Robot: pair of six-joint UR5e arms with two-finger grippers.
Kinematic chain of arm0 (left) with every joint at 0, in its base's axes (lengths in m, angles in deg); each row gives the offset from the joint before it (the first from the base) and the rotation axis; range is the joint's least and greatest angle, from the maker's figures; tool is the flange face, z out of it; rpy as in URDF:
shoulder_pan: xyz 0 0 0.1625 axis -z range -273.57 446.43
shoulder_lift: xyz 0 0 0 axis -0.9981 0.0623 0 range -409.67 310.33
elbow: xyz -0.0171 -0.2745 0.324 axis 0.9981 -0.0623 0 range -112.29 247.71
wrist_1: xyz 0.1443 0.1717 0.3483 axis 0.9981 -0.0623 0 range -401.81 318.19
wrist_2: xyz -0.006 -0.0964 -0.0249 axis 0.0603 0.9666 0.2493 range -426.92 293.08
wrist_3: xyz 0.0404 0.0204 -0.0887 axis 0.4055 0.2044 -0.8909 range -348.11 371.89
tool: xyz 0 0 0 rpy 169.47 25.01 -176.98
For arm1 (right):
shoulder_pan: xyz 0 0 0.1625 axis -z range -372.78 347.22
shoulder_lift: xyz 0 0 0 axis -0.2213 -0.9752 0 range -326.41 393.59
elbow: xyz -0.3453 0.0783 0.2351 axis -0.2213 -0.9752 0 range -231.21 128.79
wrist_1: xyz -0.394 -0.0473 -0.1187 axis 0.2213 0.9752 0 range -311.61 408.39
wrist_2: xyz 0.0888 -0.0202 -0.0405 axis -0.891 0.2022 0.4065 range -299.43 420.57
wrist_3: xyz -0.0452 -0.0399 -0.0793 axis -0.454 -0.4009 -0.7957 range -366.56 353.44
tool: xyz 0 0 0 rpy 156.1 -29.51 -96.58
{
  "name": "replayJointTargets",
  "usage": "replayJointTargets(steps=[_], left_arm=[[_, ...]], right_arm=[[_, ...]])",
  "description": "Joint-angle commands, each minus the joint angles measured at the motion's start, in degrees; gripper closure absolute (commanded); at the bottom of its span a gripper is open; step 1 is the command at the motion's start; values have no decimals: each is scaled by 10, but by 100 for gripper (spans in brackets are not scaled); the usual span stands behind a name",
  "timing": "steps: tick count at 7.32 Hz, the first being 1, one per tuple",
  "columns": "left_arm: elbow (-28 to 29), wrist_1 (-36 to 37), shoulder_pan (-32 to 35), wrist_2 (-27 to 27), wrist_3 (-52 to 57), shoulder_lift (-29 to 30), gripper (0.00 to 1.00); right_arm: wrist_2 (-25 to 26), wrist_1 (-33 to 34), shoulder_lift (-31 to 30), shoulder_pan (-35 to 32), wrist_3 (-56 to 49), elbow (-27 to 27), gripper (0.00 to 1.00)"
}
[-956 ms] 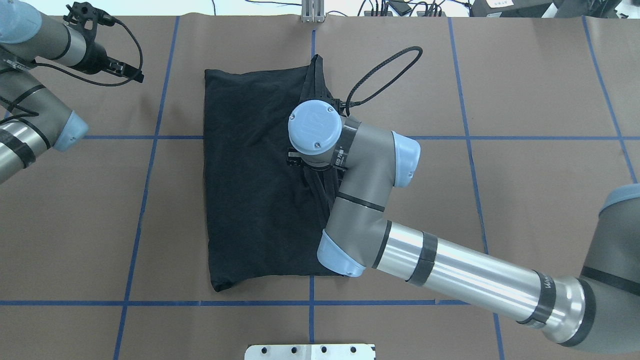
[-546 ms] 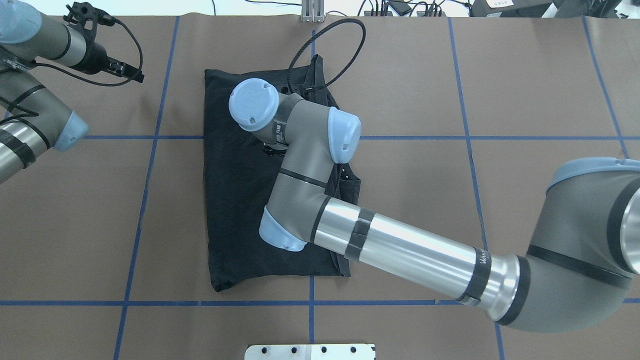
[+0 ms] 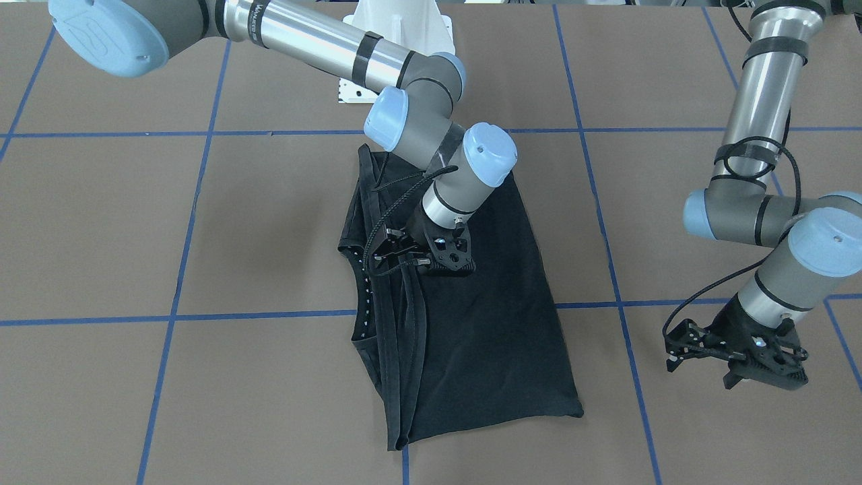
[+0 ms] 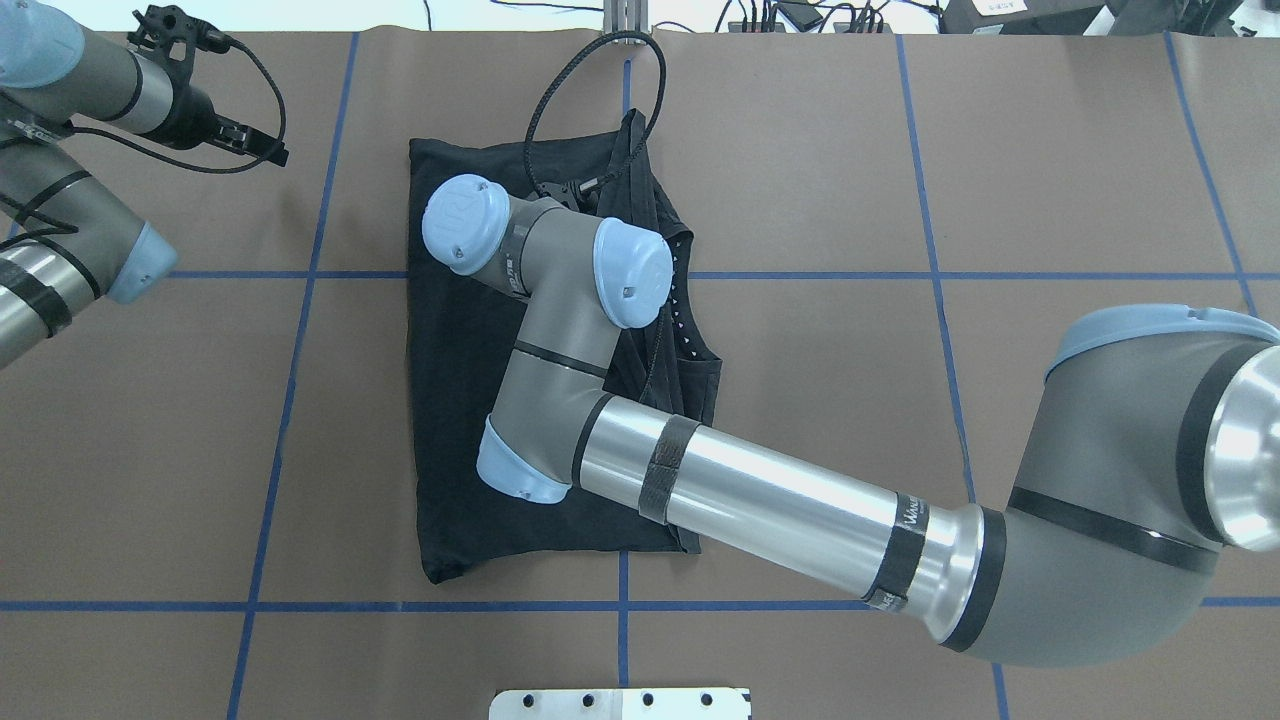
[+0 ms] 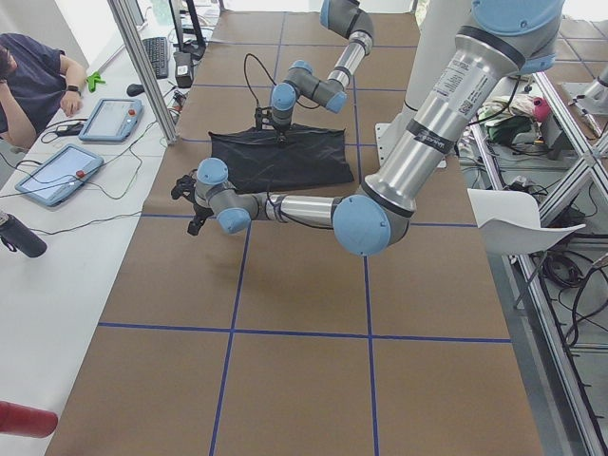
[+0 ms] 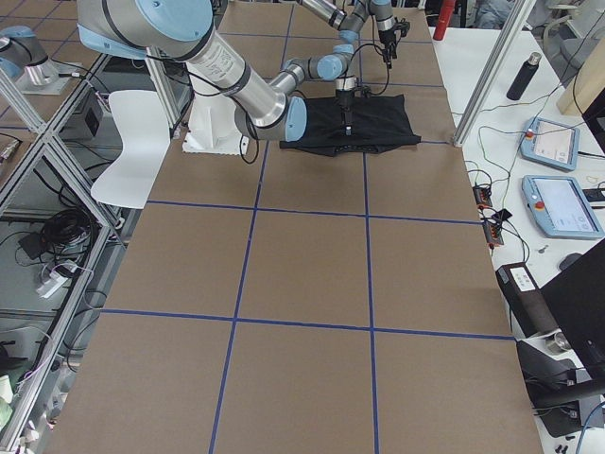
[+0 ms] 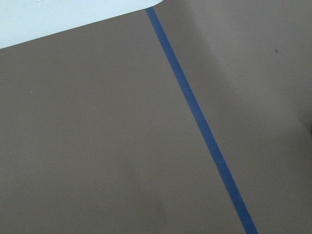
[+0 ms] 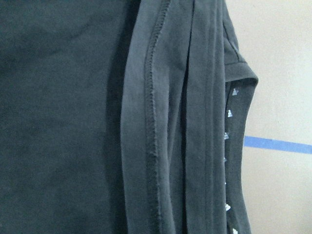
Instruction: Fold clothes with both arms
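Near the table's [image 4: 1050, 150] far edge, the left gripper [image 4: 258, 143] hangs over bare brown paper beside a blue tape line [image 7: 204, 131], well apart from the cloth; its fingers are parted. The black T-shirt [image 4: 450, 370] lies folded lengthwise mid-table, 1 smooth panel on its left, bunched hems and a white-dotted collar [image 8: 226, 146] along its right edge. The right gripper [image 3: 448, 259] sits low over the shirt beside those hems, its fingers black against black cloth, so clenched or released cannot be told.
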Motion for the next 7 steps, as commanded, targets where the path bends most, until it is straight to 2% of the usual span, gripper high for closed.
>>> replayJointTargets(steps=[1,5,6,7], left_arm=[[0,0,0,0,0,0,0],[0,0,0,0,0,0,0],[0,0,0,0,0,0,0],[0,0,0,0,0,0,0]], right_arm=[[15,32,1,9,-16,3,0],[25,69,-3,-15,-72,32,0],[25,93,-16,-20,-91,69,0],[29,98,-63,-20,-92,120,0]])
